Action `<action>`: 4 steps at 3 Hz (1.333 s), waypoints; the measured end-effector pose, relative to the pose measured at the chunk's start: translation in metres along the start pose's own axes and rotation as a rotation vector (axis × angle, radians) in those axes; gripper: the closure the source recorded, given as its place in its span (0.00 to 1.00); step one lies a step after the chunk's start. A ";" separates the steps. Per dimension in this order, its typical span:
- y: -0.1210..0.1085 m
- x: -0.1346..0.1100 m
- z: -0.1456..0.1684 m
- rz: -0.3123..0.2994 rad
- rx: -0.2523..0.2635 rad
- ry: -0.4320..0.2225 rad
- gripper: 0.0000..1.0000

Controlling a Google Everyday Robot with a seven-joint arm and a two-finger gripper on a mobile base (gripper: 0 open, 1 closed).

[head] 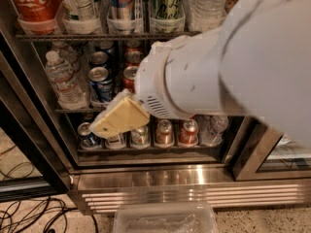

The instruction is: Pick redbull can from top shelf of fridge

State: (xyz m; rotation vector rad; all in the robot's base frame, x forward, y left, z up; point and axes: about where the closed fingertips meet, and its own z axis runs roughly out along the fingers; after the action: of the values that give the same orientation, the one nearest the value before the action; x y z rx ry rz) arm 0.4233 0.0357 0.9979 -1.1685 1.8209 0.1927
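So the redbull can [122,3] sits in a clear holder on the top shelf [73,36] at the upper middle of the frame, while the cream end effector [119,119] hangs lower, centre-left, in front of the fridge [194,178], and honestly I can't tell if it's open or holding anything.

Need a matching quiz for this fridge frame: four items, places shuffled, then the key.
Things
1. redbull can
2. Coca-Cola can
3. gripper
4. clear plastic bin

Places
A. on the floor, in front of the fridge
B. top shelf, far left
C. in front of the short cans, well below the top shelf
D. top shelf, just left of the green-lettered can

Pairs: 1-D, 2-B, 3-C, 4-A
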 end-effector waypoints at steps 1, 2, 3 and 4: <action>-0.009 -0.003 0.014 0.109 0.108 -0.055 0.00; -0.034 0.002 0.021 0.216 0.226 -0.121 0.00; -0.070 0.019 0.015 0.342 0.341 -0.209 0.00; -0.090 0.026 0.014 0.424 0.406 -0.295 0.00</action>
State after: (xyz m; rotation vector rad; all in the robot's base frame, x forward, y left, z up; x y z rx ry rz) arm 0.4988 -0.0211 0.9995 -0.4398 1.7183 0.2117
